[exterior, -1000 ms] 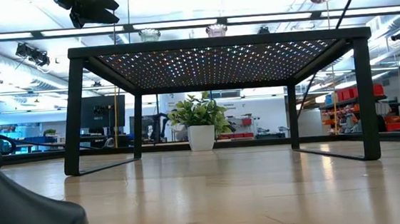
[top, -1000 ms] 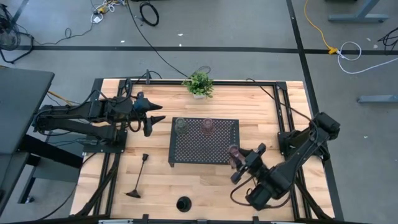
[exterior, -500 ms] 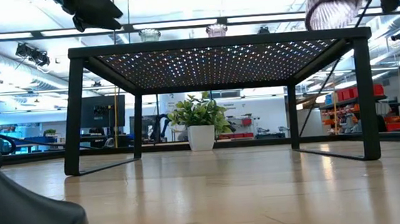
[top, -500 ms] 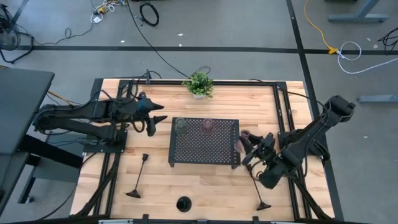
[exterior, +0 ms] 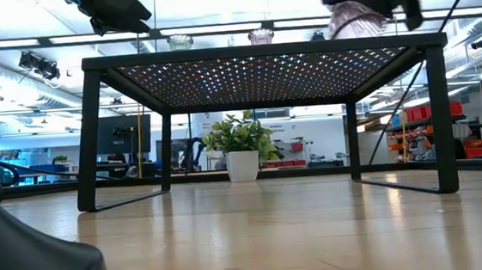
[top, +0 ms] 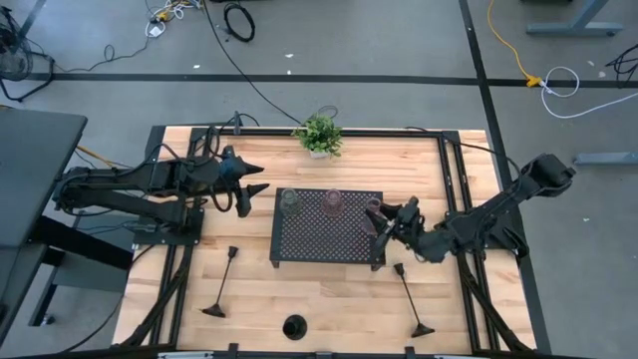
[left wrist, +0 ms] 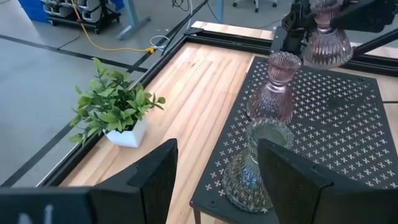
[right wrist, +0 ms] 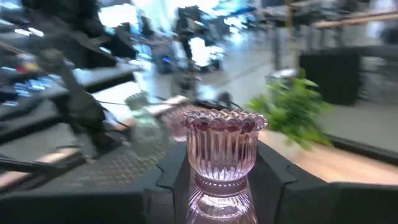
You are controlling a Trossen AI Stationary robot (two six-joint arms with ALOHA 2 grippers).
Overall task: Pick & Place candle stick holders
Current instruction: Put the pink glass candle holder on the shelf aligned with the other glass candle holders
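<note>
My right gripper (top: pixel 382 218) is shut on a pinkish glass holder (top: pixel 373 213) above the right end of the black perforated tray (top: pixel 324 244). The holder also shows in the low view (exterior: pixel 353 16) and in the right wrist view (right wrist: pixel 222 155). A greenish glass holder (top: pixel 289 201) and a second pinkish one (top: pixel 333 201) stand on the tray's far part. Two tall black holders (top: pixel 221 284) (top: pixel 411 299) lie on the table in front of the tray. A squat black one (top: pixel 294 326) stands at the near edge. My left gripper (top: pixel 251 185) is open and empty, left of the tray. My right gripper pinches the pinkish holder between its two fingers (right wrist: pixel 169 180), at the narrow waist (right wrist: pixel 219 186) just below the upper cup. The fingers come roughly level from the table's right side. The holder stands upright in the hold, lifted clear above the tray top.
A potted plant (top: pixel 319 135) stands at the far edge behind the tray. The tray stands on thin legs (exterior: pixel 91 138) with open room beneath it. Bare tray surface (top: pixel 349 234) lies in front of the two standing holders.
My right gripper has carried the pinkish holder from the near right of the table toward the far edge and the tray. It is now just above the tray's right end, still shut. A tall black holder that the arm covered now shows.
</note>
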